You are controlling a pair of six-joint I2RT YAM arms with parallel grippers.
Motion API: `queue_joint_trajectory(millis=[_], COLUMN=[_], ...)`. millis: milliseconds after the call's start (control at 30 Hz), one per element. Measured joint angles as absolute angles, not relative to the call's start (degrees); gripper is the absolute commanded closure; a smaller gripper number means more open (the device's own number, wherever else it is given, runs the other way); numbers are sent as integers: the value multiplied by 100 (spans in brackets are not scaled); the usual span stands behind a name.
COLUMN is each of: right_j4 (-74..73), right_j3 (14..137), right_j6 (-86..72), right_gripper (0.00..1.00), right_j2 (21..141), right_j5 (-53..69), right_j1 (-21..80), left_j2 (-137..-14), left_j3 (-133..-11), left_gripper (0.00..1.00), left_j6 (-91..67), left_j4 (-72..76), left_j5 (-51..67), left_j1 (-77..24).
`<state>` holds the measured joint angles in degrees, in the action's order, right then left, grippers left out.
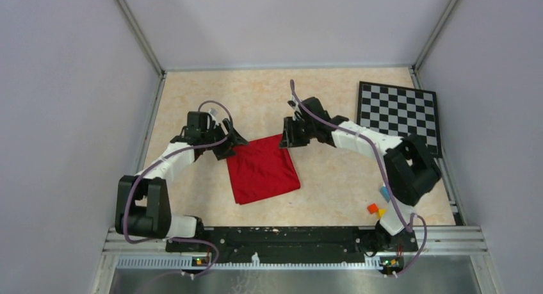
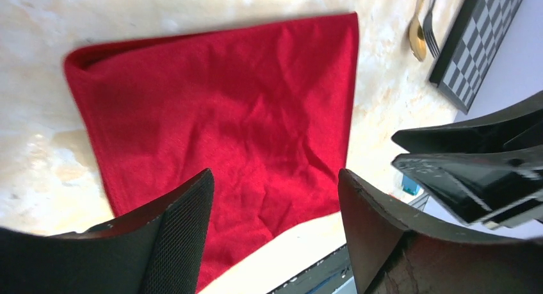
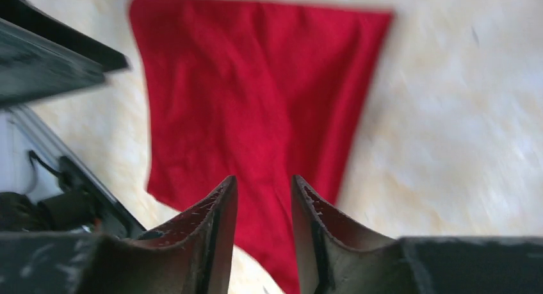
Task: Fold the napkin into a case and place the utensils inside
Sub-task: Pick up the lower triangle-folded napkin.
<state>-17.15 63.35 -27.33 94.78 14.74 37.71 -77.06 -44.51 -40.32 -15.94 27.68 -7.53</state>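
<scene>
The deep-red napkin [image 1: 262, 169] lies flat on the table as a rough square with a few creases; it also shows in the left wrist view [image 2: 224, 114] and the right wrist view [image 3: 256, 82]. My left gripper [image 1: 230, 141] hovers over its far left corner, jaws wide open [image 2: 275, 185] and empty. My right gripper [image 1: 285, 138] hangs over the far right corner, open with a narrower gap [image 3: 264, 182], holding nothing. The gold spoon [image 2: 419, 34] and dark fork [image 2: 432, 25] lie side by side beside the checkered board; the right arm hides them from above.
The black-and-white checkered board [image 1: 400, 114] lies at the back right. Small coloured blocks [image 1: 378, 207] sit near the right arm's base. Grey walls close in the table on three sides, and a metal rail [image 1: 288, 239] runs along the near edge.
</scene>
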Motion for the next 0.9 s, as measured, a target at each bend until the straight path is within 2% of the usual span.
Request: queue_joint_trajectory(millis=[133, 300, 533, 700, 900], right_j4=[-921, -370, -283, -464, -596], right_j3=[7011, 7236, 7271, 7419, 7347], right_j6=[-2989, -3258, -3002, -2749, -2893], right_gripper=[85, 93, 92, 78, 76], right_j2=[10372, 11323, 11773, 11769, 11480], right_j5=[2016, 2512, 2497, 2469, 2902], right_j1=[3712, 3548, 3361, 3352, 3352], left_j2=[-8160, -8849, -9052, -8820, -8759], left_j3=[-4458, -4584, -4692, -4718, -5100], left_gripper=[26, 25, 24, 23, 24], left_j6=[-3942, -3747, -3636, -3610, -3682], left_j4=[-1378, -1275, -1251, -1288, -1181], left_j5=[2812, 2779, 2615, 2842, 3247], left_j1=[-438, -200, -121, -123, -128])
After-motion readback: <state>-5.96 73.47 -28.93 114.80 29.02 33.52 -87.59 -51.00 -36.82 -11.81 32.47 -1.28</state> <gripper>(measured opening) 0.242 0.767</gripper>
